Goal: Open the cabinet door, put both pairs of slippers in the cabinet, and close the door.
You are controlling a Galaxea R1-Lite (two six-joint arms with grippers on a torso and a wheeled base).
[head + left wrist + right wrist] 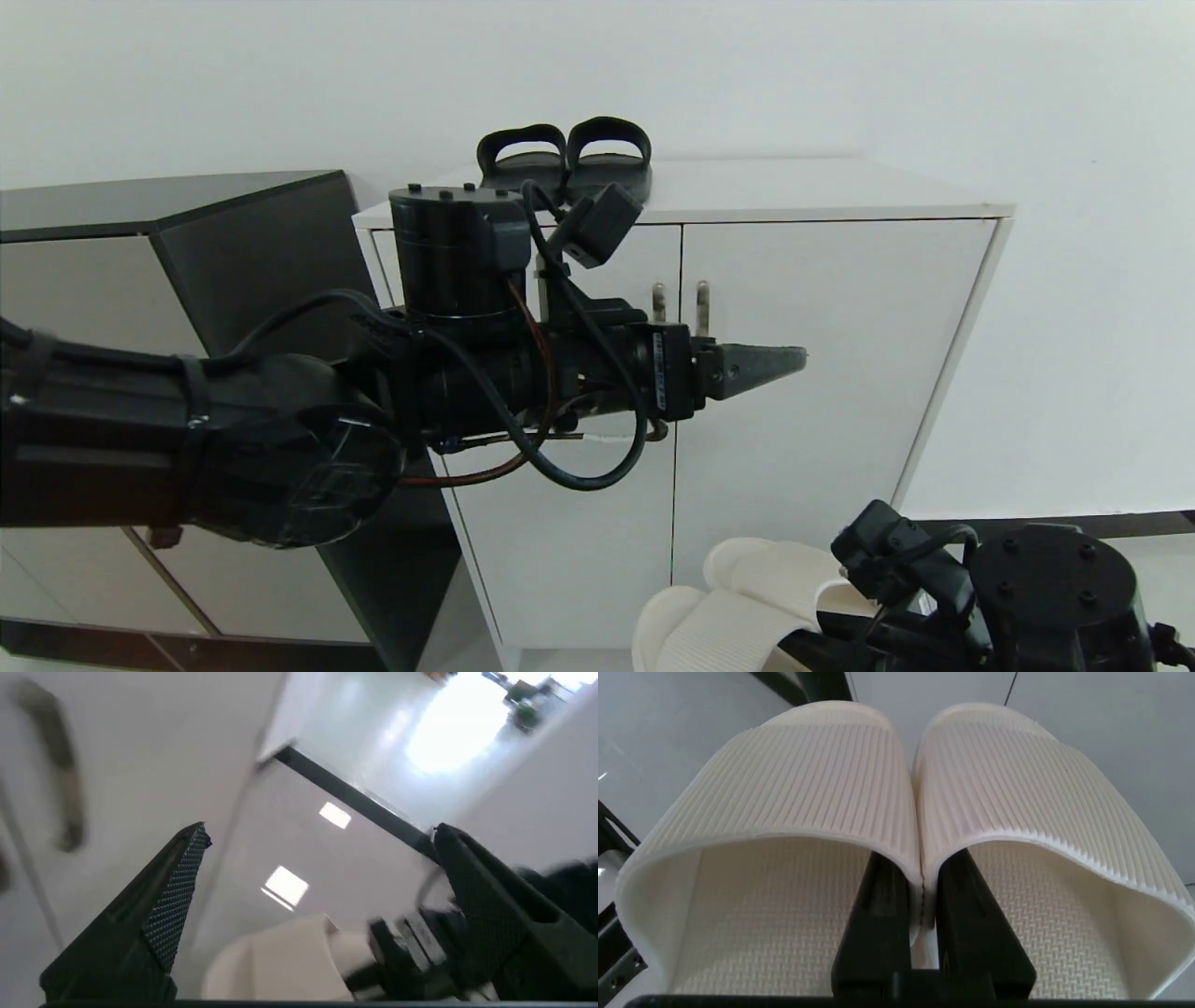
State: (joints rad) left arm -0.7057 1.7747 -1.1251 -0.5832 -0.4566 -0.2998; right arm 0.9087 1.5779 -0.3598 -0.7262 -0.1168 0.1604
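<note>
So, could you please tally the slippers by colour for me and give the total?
black slippers: 2, side by side on top of the cabinet
cream slippers: 2, pinched together in the right claw, low in front of the closed doors
Total: 4 slippers

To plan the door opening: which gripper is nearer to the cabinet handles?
Left. The left gripper is close beside the handles; the right gripper is low, holding the white slippers.
</note>
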